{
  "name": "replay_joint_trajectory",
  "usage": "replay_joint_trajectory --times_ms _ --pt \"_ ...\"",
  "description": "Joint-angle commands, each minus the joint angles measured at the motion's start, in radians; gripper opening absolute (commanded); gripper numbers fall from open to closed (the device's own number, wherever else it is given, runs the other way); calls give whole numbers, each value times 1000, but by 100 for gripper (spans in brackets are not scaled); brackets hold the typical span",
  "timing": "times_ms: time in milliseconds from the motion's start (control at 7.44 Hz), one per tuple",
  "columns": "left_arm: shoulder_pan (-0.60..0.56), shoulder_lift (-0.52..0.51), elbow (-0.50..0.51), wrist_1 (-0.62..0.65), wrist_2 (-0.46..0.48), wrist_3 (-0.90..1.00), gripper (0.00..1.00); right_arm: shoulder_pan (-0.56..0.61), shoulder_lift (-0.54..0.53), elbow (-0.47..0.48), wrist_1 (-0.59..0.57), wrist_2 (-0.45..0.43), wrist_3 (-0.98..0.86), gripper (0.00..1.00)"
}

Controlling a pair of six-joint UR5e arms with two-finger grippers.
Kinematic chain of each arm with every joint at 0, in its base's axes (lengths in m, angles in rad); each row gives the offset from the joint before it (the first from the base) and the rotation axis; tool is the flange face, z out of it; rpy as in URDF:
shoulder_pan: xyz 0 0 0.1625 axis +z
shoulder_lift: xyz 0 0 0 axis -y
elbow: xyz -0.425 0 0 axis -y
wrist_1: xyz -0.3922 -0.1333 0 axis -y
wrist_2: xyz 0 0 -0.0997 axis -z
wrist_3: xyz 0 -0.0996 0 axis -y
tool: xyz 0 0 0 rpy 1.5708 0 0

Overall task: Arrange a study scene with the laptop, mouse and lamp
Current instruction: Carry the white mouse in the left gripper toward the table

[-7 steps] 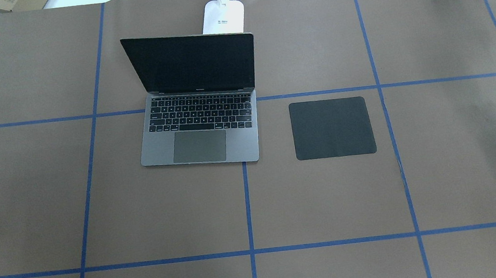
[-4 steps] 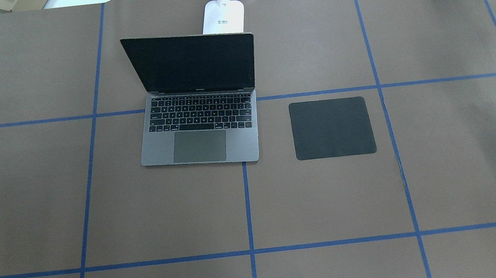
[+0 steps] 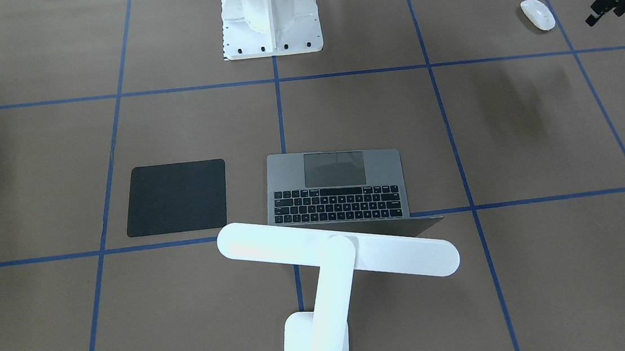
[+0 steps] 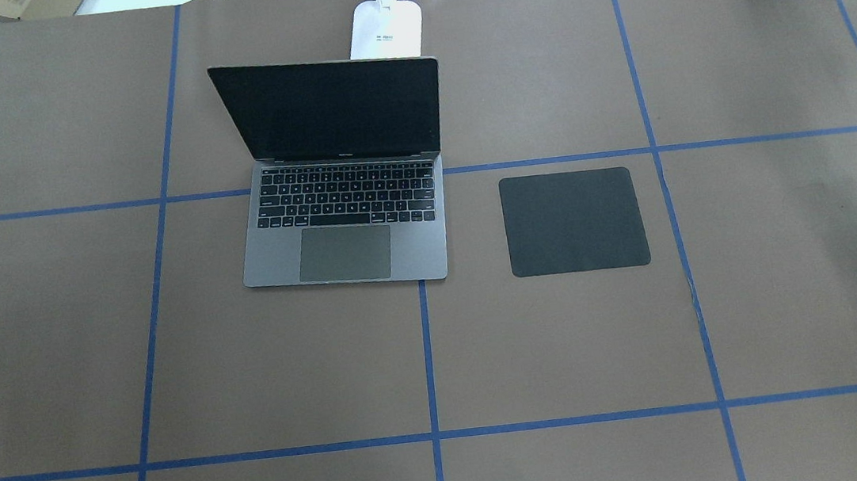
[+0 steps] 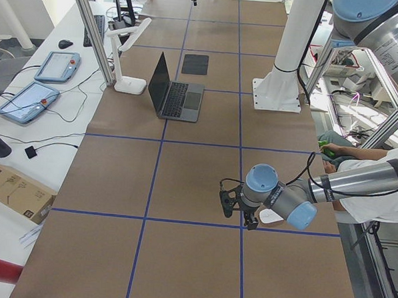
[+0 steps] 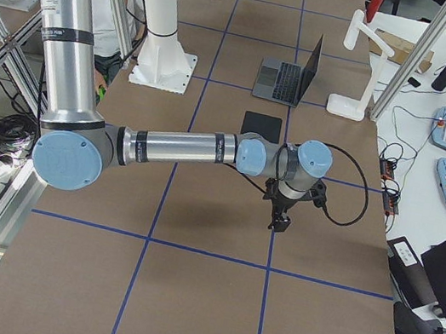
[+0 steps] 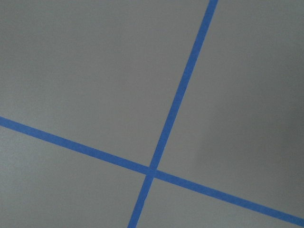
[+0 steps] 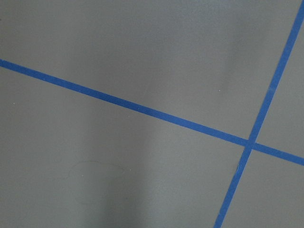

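Note:
The laptop [image 4: 344, 233] stands open left of the table's centre, its dark screen upright and its keyboard towards the robot. Behind it, the white lamp [image 3: 336, 255] holds its bar head over the laptop's back edge, with its base [image 4: 386, 30] at the far edge. The white mouse [image 3: 538, 14] lies on the brown paper near the robot's left side. My left gripper [image 3: 611, 2] hovers just beside it, not touching, and its jaws stand wide open. My right gripper [image 6: 281, 216] hangs over bare paper, right of the black mat [image 4: 574, 221], and its state is unclear.
The white bolted pedestal [image 3: 270, 15] stands at the table's near middle. Blue tape lines grid the brown paper. Both wrist views show only paper and tape. A person sits beside the table near my left arm [image 5: 373, 191]. Tablets and cables lie beyond the far edge.
The dark tip of my right gripper at the overhead view's right edge has shifted slightly away from the robot. Laptop, lamp and mat have not moved.

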Motion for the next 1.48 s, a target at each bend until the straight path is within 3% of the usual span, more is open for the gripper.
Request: replay_joint_trajectory --times_ms 0,269,672,1076,1345 --pt "176 1 8 -110 120 -130 98 -1 6 0 0 -2 0 99" --pt "205 17 40 -144 123 -230 98 -3 6 0 0 -2 0 99" --pt "412 33 49 -193 158 -480 99 -7 3 -4 0 0 0 99" --pt "550 33 85 -232 204 -534 99 -21 3 -2 0 0 0 99" --pt "732 33 105 -311 293 -701 99 -27 3 -2 0 0 2 99"
